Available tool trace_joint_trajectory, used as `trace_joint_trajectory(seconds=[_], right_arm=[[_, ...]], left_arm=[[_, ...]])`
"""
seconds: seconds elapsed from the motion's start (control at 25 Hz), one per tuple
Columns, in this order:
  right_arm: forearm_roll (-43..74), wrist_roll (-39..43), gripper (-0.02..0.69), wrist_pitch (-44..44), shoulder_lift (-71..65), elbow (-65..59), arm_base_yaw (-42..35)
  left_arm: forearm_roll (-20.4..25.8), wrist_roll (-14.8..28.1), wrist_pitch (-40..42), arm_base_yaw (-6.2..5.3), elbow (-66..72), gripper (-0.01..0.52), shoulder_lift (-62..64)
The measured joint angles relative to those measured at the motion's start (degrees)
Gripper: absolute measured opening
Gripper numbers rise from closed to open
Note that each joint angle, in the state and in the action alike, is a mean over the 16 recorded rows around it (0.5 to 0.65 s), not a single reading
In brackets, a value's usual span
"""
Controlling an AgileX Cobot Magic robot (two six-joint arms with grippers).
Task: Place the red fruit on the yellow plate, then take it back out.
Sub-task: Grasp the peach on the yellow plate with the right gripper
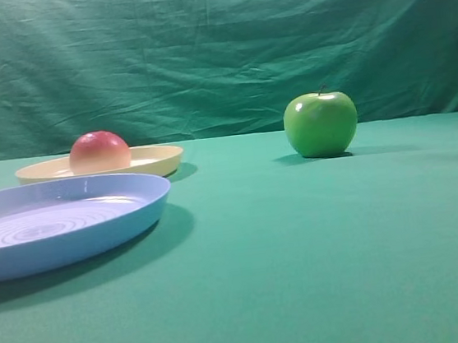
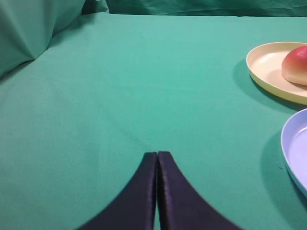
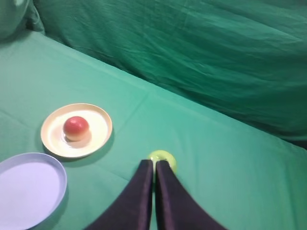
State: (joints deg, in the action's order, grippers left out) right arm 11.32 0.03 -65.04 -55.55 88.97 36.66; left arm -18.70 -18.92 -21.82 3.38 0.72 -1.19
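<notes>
Now red fruit (image 1: 98, 151) on yellow plate (image 1: 157, 158) (no writing); both end effectors (image 2: 157, 154) (image 3: 154, 163) together.

Glossy green apple (image 1: 320, 124) on matt, smooth green cloth (image 1: 305, 254).

The fruit (image 1: 98, 151) sits on the plate (image 1: 157, 156), behind another plate (image 1: 70, 231).

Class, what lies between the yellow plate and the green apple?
Only bare green cloth lies between the yellow plate and green apple, shown in the exterior high view.
</notes>
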Motion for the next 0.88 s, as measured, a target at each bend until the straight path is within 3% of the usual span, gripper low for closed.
trace_joint_trajectory(seconds=[0.56,0.88], right_arm=[[-2.11,0.08,0.000,26.31,28.15,-39.27,-21.92],[-5.56,0.11,0.000,38.49,41.10,-59.59,-30.40]], left_arm=[[0.00,0.02,0.00,0.00,0.00,0.000,0.00],[0.00,0.02,0.00,0.00,0.00,0.000,0.00]])
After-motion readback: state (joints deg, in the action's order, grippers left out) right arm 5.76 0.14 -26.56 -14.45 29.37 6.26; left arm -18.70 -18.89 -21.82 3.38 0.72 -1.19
